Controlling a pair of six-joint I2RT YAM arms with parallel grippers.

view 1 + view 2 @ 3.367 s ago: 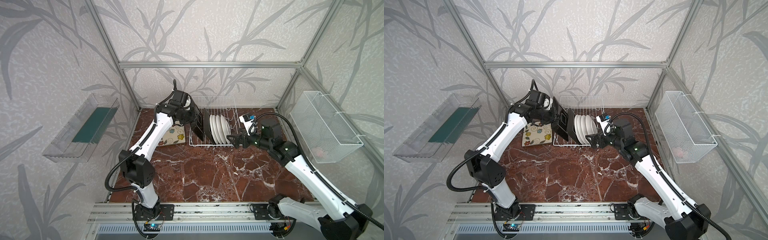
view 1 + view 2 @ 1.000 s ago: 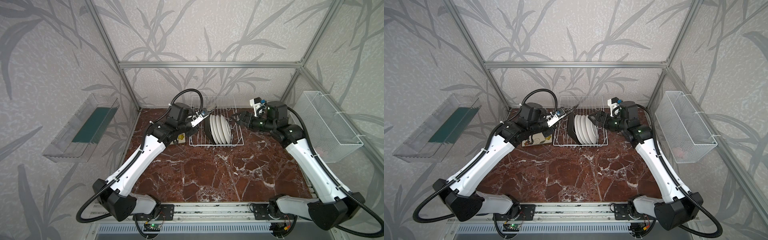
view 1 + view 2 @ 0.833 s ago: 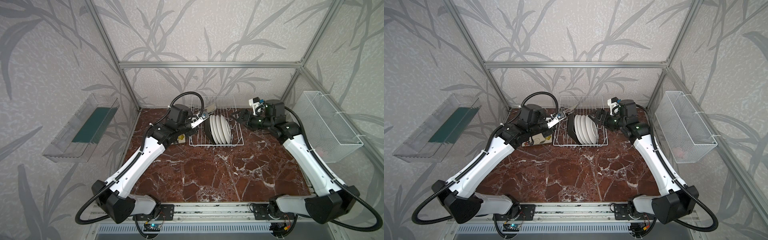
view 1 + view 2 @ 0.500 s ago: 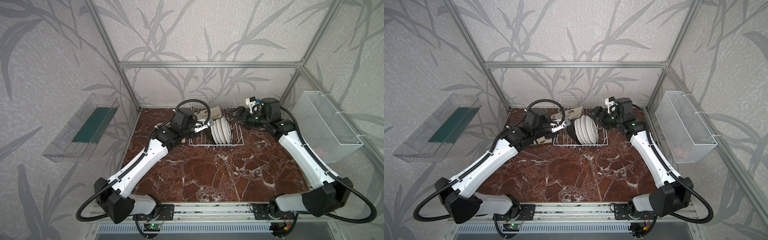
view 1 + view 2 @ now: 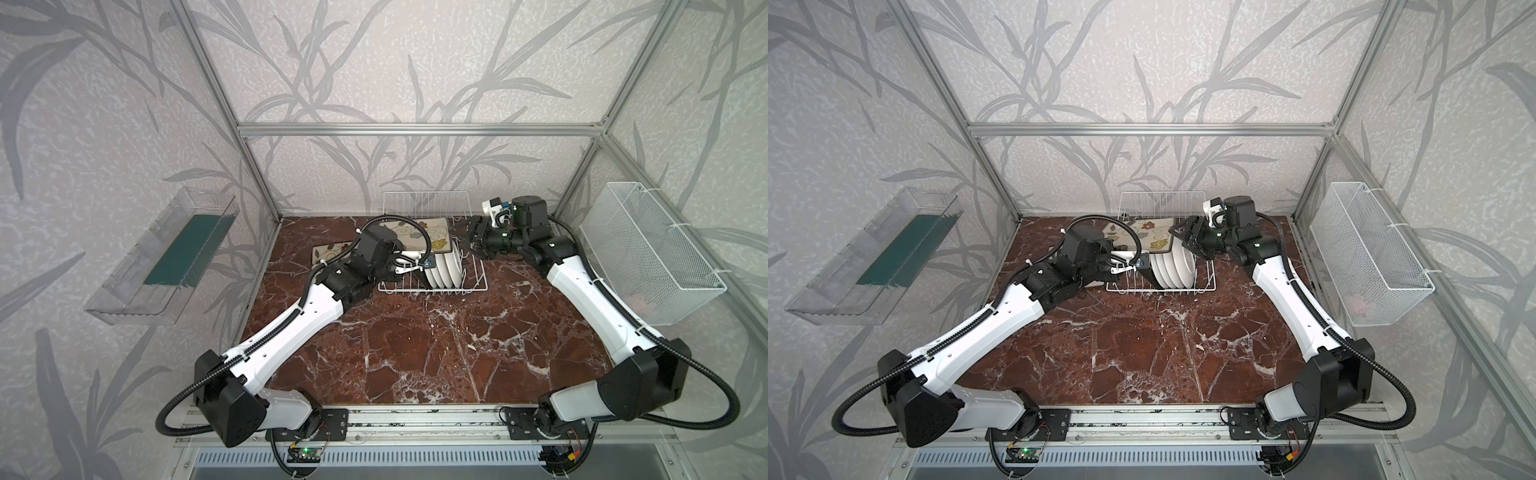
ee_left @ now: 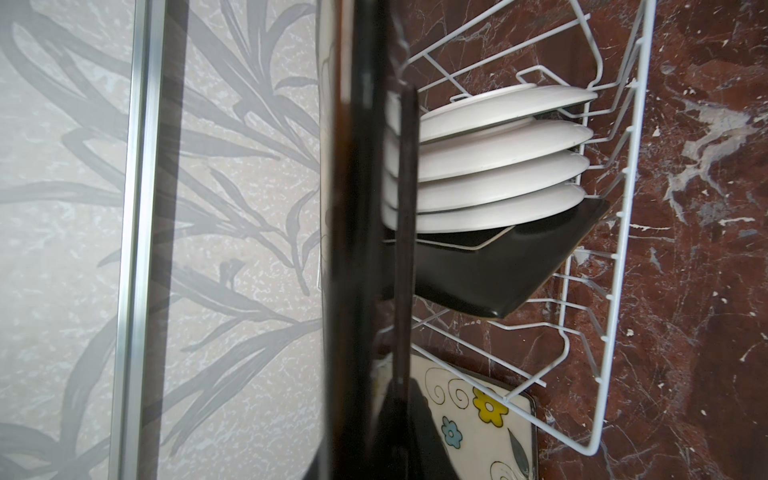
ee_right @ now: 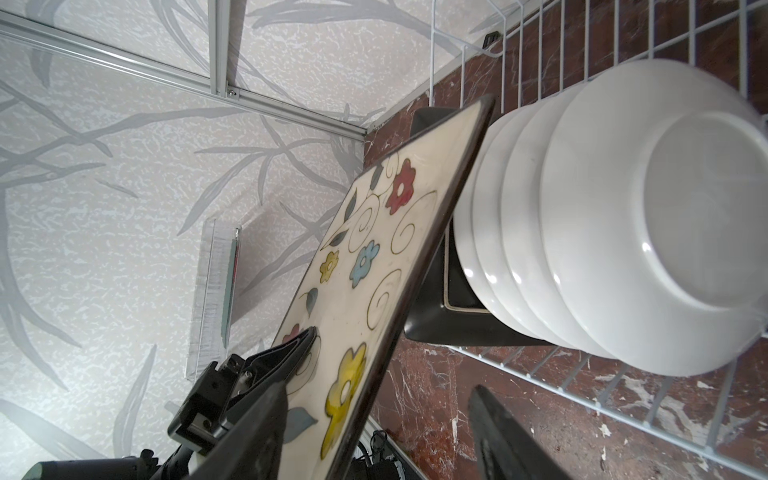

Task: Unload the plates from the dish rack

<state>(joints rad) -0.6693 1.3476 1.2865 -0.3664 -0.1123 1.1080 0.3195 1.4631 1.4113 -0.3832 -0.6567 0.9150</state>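
- Fingers of the left gripper (image 7: pixel 303 345) are clamping the flowered plate (image 5: pixel 436 232) by its near edge. One finger is pressing on the cream face in the right wrist view.
- That flowered plate is hanging face up in the air above the dish rack (image 5: pixel 432 289) in both top views.
- At the plate's opposite edge, the right gripper (image 5: pixel 1185 240) is waiting with its jaws spread and the dark rim between them. Whether either finger is touching the rim cannot be told.
- Four white plates (image 5: pixel 444 270) are standing upright in the rack toward its right end, packed side by side.
- One black plate (image 6: pixel 498 266) is leaning against the outermost white one — inside the rack too.
- Another floral plate (image 5: pixel 328 253) is lying flat on the marble table (image 5: pixel 415 353) — just left of the rack.
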